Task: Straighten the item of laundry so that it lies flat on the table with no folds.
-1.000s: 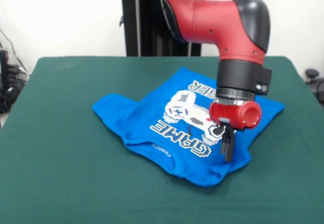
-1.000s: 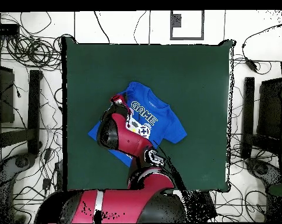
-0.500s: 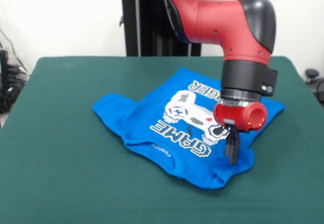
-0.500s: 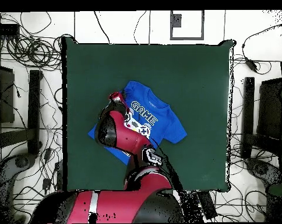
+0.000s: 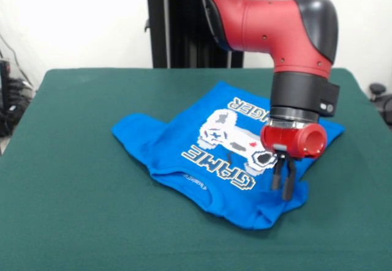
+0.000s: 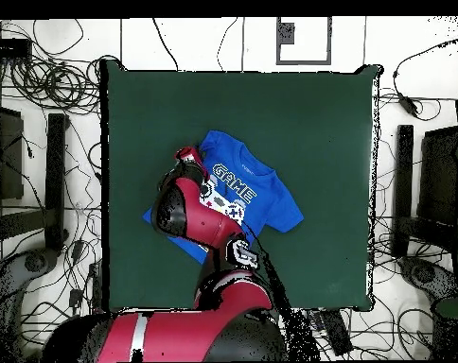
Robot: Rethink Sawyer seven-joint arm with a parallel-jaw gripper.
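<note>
The bright blue T-shirt (image 5: 208, 142) lies print side up in the middle of the dark green table (image 5: 73, 210), crumpled, with folds at its near edge and left sleeve. The white controller and "GAME CHANGER" print show. My gripper (image 5: 282, 187) points down over the shirt's near right corner, its two fingers a little apart, tips at or just above the cloth and holding nothing. In the overhead view the shirt (image 6: 261, 194) lies left of the table's (image 6: 318, 113) middle, and the arm covers its left part and hides the gripper.
The robot's black pedestal (image 5: 177, 32) stands behind the table's far edge. In the overhead view cables (image 6: 44, 85) lie on the floor all round, and dark stands (image 6: 53, 180) flank the table. Wide green cloth lies bare to the right of the shirt.
The gripper has moved slightly right and toward the near edge, shifting the shirt's near right corner with it. Its fingers, together before, now stand apart.
</note>
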